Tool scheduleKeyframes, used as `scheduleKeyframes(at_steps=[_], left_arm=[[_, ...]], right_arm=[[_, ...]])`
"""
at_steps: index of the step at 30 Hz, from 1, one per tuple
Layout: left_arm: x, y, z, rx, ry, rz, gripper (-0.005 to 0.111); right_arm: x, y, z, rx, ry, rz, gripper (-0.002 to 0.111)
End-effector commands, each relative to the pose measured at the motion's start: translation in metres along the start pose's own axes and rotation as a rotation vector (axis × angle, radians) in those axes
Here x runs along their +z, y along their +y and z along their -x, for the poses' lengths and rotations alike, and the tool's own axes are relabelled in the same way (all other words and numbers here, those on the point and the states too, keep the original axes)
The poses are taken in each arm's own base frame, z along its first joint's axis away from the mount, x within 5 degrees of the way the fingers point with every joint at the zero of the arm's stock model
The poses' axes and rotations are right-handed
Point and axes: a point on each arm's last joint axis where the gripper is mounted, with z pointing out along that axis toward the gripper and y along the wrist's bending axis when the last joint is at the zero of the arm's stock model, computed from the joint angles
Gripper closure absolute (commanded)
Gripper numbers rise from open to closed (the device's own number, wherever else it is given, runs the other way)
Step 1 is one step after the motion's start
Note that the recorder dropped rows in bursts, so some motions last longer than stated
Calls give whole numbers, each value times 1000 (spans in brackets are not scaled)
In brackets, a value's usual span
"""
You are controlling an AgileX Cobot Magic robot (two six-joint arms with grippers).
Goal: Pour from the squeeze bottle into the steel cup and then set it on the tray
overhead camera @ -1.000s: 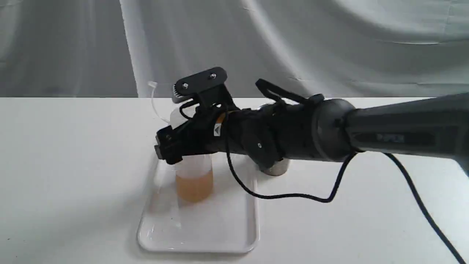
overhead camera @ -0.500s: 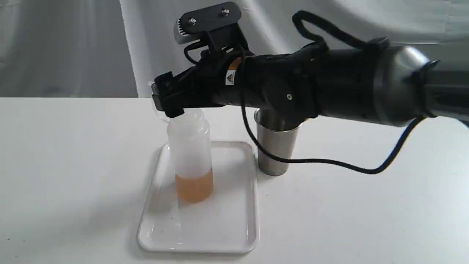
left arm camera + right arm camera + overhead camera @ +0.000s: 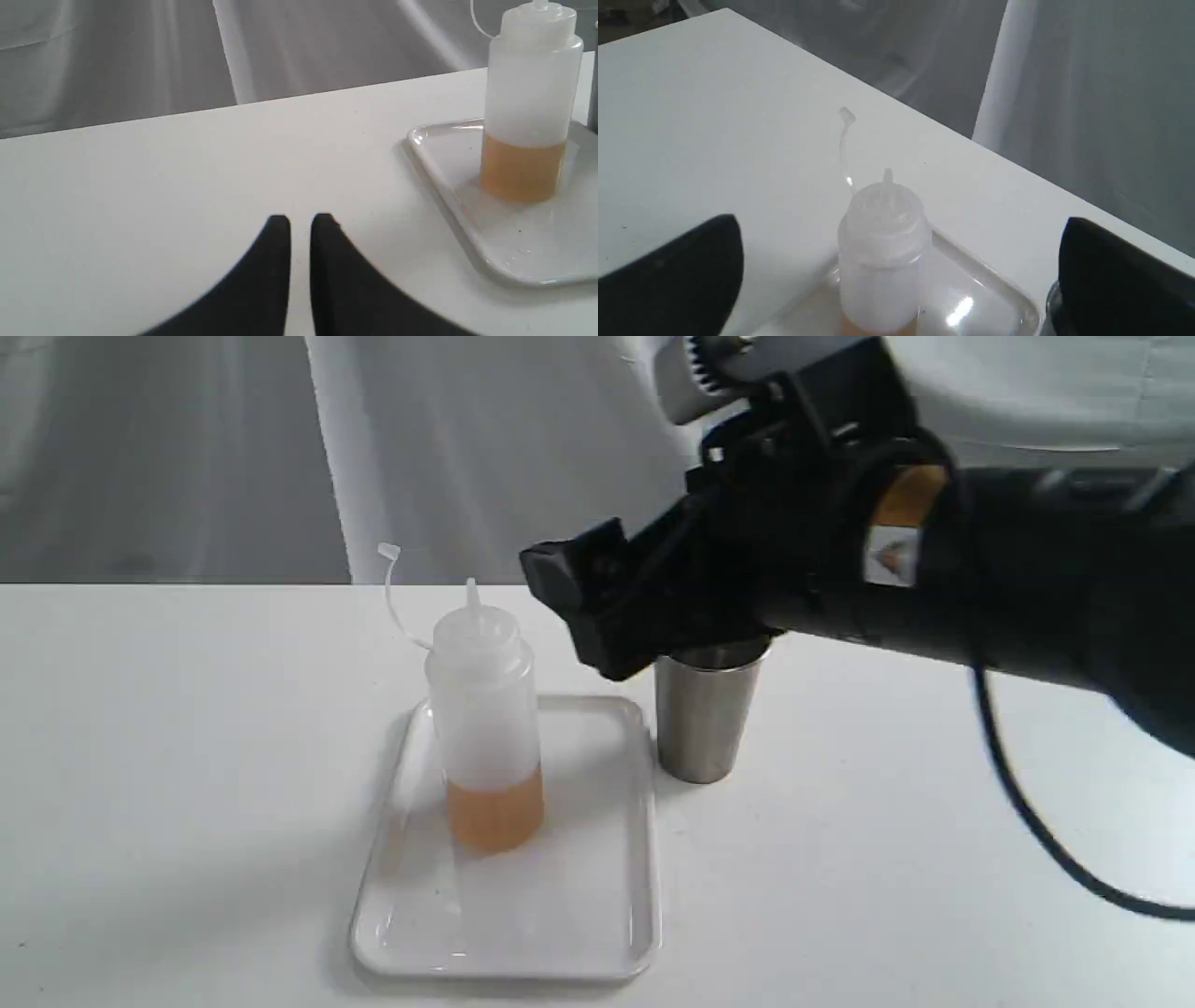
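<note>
Presently our right claw point(image 3: 901, 224) hangs raised by the steel cup point(image 3: 702, 728), fingers wide apart, gripping nothing. Our left claw point(image 3: 299, 224) sits low over the counter point(image 3: 187, 756), fingers all but together with a thin slit between, also empty.

We note the squeeze bottle point(image 3: 481, 709) standing on the tray point(image 3: 597, 915), near its middle, with the steel cup just beside the tray on the counter.

Long axis vertical, nozzle straight up, cap off, strap arcing away from the cup. We judge it light, about a third full of amber liquid, soft-walled and smooth. We would take it mid-body, above the liquid line, and gently, or it squirts.
</note>
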Motion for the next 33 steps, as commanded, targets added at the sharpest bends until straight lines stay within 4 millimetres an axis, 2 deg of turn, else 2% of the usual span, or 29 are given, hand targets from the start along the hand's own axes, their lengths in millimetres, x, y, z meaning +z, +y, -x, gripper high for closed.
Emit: scheduleKeyframes(at_steps=[1,4,7,14,19,24,33], left_arm=[[0,0,-1,-1,-7,-2,98],[0,0,-1,-1,-7,-2,98],[0,0,-1,-1,-7,-2,98],[0,0,-1,-1,-7,-2,98],[0,0,-1,-1,-7,-2,98],[0,0,-1,-1,-7,-2,98],[0,0,-1,-1,-7,-2,98]], right_arm=[[-32,1,-9,-20,-18,0,18],[-60,2,-21,-20,-35,-1,21],[-80,2,-34,-20,-43,-2,32],[-122,3,-54,-16,-104,-6,77],[-138,4,-61,-11,-133,-9,108],[-143,4,-65,12,-119,-10,108],[-142,5,-73,90,-31,0,108]])
